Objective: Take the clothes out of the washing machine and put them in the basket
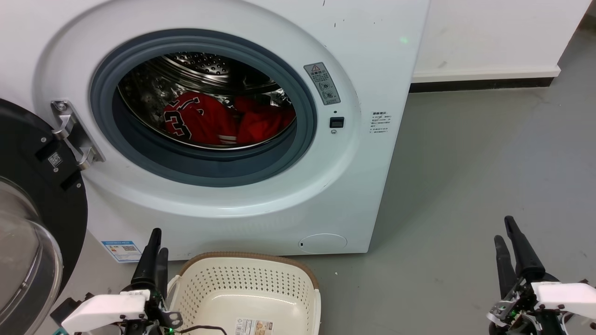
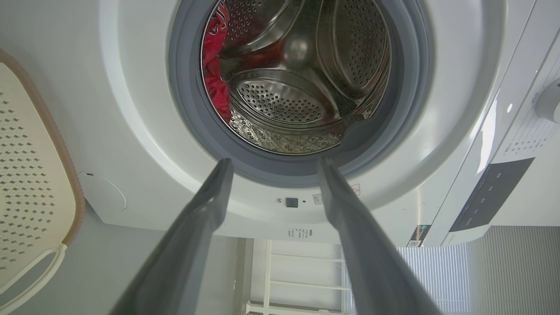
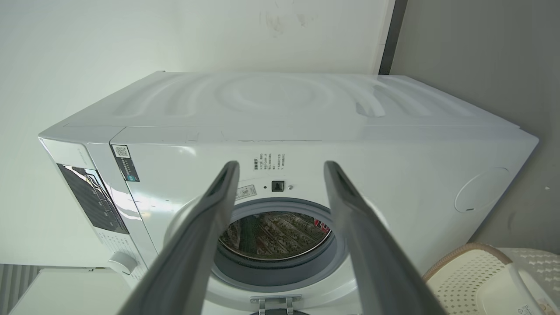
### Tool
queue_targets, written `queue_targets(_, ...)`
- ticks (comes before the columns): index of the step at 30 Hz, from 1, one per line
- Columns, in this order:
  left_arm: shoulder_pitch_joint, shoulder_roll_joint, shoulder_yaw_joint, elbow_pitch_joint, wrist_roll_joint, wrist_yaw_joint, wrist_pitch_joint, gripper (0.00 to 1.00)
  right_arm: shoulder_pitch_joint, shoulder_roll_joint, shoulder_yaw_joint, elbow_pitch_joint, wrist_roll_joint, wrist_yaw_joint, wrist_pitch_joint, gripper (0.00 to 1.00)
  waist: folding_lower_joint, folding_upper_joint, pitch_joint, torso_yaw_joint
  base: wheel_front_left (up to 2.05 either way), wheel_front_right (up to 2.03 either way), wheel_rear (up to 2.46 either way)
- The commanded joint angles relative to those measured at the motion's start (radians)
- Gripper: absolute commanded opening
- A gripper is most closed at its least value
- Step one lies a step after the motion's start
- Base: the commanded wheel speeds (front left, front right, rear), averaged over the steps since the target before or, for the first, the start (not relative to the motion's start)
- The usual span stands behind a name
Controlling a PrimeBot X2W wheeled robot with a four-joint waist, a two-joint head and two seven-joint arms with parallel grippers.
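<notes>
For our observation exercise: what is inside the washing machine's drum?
Red clothes, one showing a black number, lie in the drum. Anything beneath them is covered.

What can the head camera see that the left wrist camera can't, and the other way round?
The head view adds the open glass door, the number on the red jersey, and the right fingers, low at the right. The left wrist view adds the dark control panel and the dial. Both show the washing machine, red clothes in its drum, the basket, and the left fingers, spread apart.
</notes>
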State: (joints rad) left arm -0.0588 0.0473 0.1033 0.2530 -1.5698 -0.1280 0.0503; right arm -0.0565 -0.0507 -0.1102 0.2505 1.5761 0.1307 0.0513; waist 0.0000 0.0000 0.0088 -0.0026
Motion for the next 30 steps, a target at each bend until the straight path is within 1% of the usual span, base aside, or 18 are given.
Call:
queue_targets(1, -0.006, 0.002, 0.012, -0.022, 0.024, -0.001, -0.014, 1.0, -0.006, -0.001, -0.011, -0.014, -0.025, 0.0, -0.015, 1.0, 0.0, 0.0, 0.001, 0.0, 0.0, 0.0, 0.0)
queue_targets(5, -0.01, 0.002, 0.042, -0.008, 0.08, -0.002, -0.032, 1.0, -0.012, -0.001, -0.011, 0.003, -0.082, 0.0, -0.033, 1.0, 0.0, 0.0, 0.002, -0.001, 0.0, 0.0, 0.0)
queue_targets(12, -0.021, 0.002, 0.088, -0.032, 0.174, -0.002, -0.061, 1.0, -0.023, -0.001, -0.055, -0.022, -0.303, 0.0, -0.062, 1.0, 0.0, 0.0, 0.005, -0.002, 0.0, 0.0, 0.0)
queue_targets(16, -0.029, 0.002, 0.123, -0.049, 0.254, 0.004, -0.077, 1.0, -0.033, -0.001, -0.072, -0.068, -0.449, 0.0, -0.078, 1.0, 0.0, 0.0, 0.01, -0.002, 0.0, 0.0, 0.0)
queue_targets(17, -0.029, 0.002, 0.123, -0.049, 0.254, 0.004, -0.077, 1.0, -0.033, -0.001, -0.072, -0.068, -0.449, 0.0, -0.078, 1.0, 0.0, 0.0, 0.01, -0.002, 0.0, 0.0, 0.0)
queue_targets(19, -0.032, 0.002, 0.132, -0.069, 0.304, 0.01, -0.084, 1.0, -0.037, -0.001, -0.072, -0.098, -0.523, 0.0, -0.085, 1.0, 0.0, 0.0, 0.012, -0.002, 0.0, 0.0, 0.0)
queue_targets(22, -0.036, 0.002, 0.139, -0.118, 0.388, 0.039, -0.095, 1.0, -0.037, -0.001, -0.055, -0.152, -0.65, 0.0, -0.097, 1.0, 0.0, 0.0, 0.016, -0.002, 0.0, 0.0, 0.0)
queue_targets(26, -0.031, 0.003, 0.125, -0.18, 0.472, 0.103, -0.11, 1.0, -0.033, -0.001, -0.029, -0.201, -0.777, 0.0, -0.11, 1.0, 0.0, 0.0, 0.021, -0.003, 0.0, 0.0, 0.0)
queue_targets(28, -0.023, 0.003, 0.109, -0.208, 0.512, 0.122, -0.117, 1.0, -0.034, -0.001, -0.022, -0.226, -0.834, 0.0, -0.118, 1.0, 0.0, 0.0, 0.023, -0.004, 0.0, 0.0, 0.0)
queue_targets(30, -0.017, 0.003, 0.091, -0.239, 0.562, 0.13, -0.124, 1.0, -0.034, -0.001, -0.02, -0.247, -0.882, 0.0, -0.125, 1.0, 0.0, 0.0, 0.026, -0.004, 0.0, 0.0, 0.0)
